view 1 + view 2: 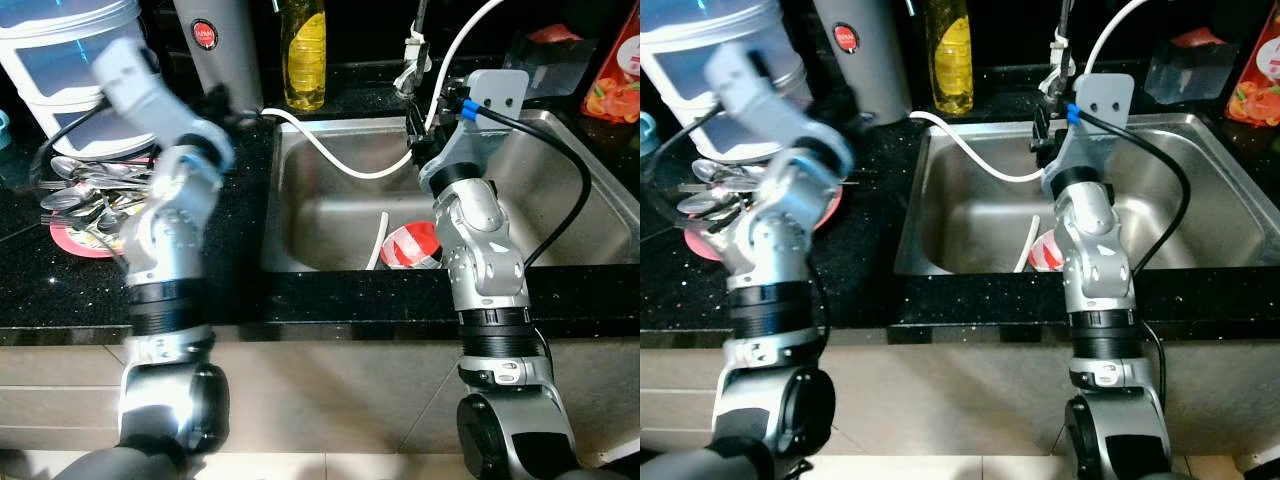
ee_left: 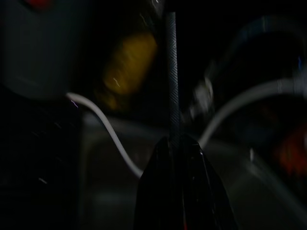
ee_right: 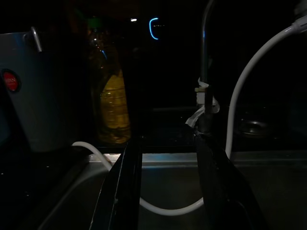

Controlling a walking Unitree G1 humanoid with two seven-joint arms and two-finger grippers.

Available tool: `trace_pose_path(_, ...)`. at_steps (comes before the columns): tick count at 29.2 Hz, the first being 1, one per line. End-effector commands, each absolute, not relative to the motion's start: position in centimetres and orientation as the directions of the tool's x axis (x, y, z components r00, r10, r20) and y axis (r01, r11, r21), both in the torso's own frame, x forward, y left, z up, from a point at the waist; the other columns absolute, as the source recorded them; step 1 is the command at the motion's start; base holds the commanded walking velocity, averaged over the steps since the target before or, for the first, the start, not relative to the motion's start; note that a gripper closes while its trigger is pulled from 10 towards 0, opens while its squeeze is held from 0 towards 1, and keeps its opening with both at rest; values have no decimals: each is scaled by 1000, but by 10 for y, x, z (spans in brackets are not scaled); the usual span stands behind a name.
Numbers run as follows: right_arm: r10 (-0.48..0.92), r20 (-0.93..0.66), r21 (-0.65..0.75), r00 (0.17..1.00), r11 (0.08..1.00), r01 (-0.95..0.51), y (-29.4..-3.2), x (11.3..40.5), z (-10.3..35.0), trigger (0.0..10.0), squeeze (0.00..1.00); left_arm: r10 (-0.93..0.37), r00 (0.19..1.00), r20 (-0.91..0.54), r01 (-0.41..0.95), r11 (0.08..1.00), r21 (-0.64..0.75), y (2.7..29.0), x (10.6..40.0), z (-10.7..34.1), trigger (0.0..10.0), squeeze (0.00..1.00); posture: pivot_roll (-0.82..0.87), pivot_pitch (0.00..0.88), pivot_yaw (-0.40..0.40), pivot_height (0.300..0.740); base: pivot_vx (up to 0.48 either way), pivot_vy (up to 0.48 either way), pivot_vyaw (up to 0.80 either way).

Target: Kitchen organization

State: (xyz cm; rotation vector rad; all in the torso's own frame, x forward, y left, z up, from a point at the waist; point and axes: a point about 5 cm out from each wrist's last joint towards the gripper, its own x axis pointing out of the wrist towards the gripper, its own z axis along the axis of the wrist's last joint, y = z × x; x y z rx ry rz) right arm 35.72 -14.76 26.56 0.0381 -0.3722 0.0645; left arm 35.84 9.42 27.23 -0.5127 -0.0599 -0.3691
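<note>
My left gripper (image 2: 175, 143) is shut on a thin metal utensil handle (image 2: 171, 72) that sticks up between its fingers. The left arm is blurred, raised above a pink plate (image 1: 72, 243) piled with several spoons (image 1: 85, 185) on the black counter, and it points towards the sink. My right gripper (image 3: 168, 143) is open with nothing between its fingers. It hovers over the back of the steel sink (image 1: 330, 215), just in front of the faucet (image 3: 205, 72). A red and white cup (image 1: 410, 245) lies in the sink bottom.
A white hose (image 1: 330, 150) loops from the counter across the sink. A yellow oil bottle (image 1: 303, 55), a grey flask (image 1: 215, 50) and a white tub (image 1: 70, 60) stand behind. A red packet (image 1: 620, 70) sits at the far right.
</note>
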Motion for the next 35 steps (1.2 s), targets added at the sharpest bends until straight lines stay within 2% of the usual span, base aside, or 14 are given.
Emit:
trace_pose_path(1,66,360,15,931,997,-76,-145,358,267,10000,0,-358,931,72,354,838,-416,91,361,255,10000,0,-49,0,69,740,0,0,0)
trace_pose_path(2,66,360,11,931,997,-75,-145,358,267,10000,0,-371,927,50,361,849,-386,88,361,249,10000,0,-49,0,69,740,0,0,0)
trace_pose_path(3,61,355,0,933,998,-66,-146,358,266,10000,0,-375,927,2,358,884,-299,85,363,239,10000,510,-53,1,75,740,0,0,0)
trace_pose_path(4,43,337,-19,940,999,-38,-148,359,263,10000,0,-363,929,-76,353,927,-126,83,364,222,10000,1000,-55,2,78,740,0,0,0)
trace_pose_path(10,20,323,-15,946,1000,-16,-151,359,260,10000,0,-356,930,-94,354,934,-45,84,361,215,10000,1000,-55,4,81,740,0,0,0)
trace_pose_path(13,14,322,-8,947,1000,-12,-153,359,260,10000,0,-347,937,42,349,936,-47,89,356,233,10000,1000,-52,7,80,740,0,0,0)
trace_pose_path(14,15,323,-3,946,1000,-14,-153,359,260,10000,0,-305,945,119,312,950,-37,96,353,245,10000,0,-44,7,78,740,0,0,0)
trace_pose_path(16,22,327,6,945,1000,-25,-151,359,260,10000,0,-189,957,219,193,981,5,114,351,260,10000,0,-40,7,77,740,0,0,0)
trace_pose_path(20,39,336,14,941,999,-47,-146,358,261,10000,0,49,968,246,-52,999,5,155,350,265,10000,0,-29,5,76,740,0,0,0)
trace_pose_path(23,53,343,18,938,998,-63,-144,358,261,10000,0,335,937,95,-337,941,5,205,349,248,10000,0,-15,4,74,740,0,0,0)
trace_pose_path(24,53,343,18,938,998,-63,-144,358,261,10000,0,335,937,95,-337,941,5,205,349,248,10000,0,-15,4,74,740,0,0,0)
trace_pose_path(26,60,346,23,937,997,-72,-142,358,262,10000,0,466,885,-15,-466,883,-53,232,342,235,10000,0,-10,1,75,740,0,0,0)
trace_pose_path(32,63,347,26,936,997,-77,-142,358,262,10000,0,537,842,-55,-540,837,-93,245,330,226,10000,0,-6,0,74,740,0,0,0)
trace_pose_path(35,66,345,28,936,996,-81,-142,359,261,10000,0,591,801,-97,-598,780,-186,250,318,220,10000,0,3,0,72,740,0,0,0)
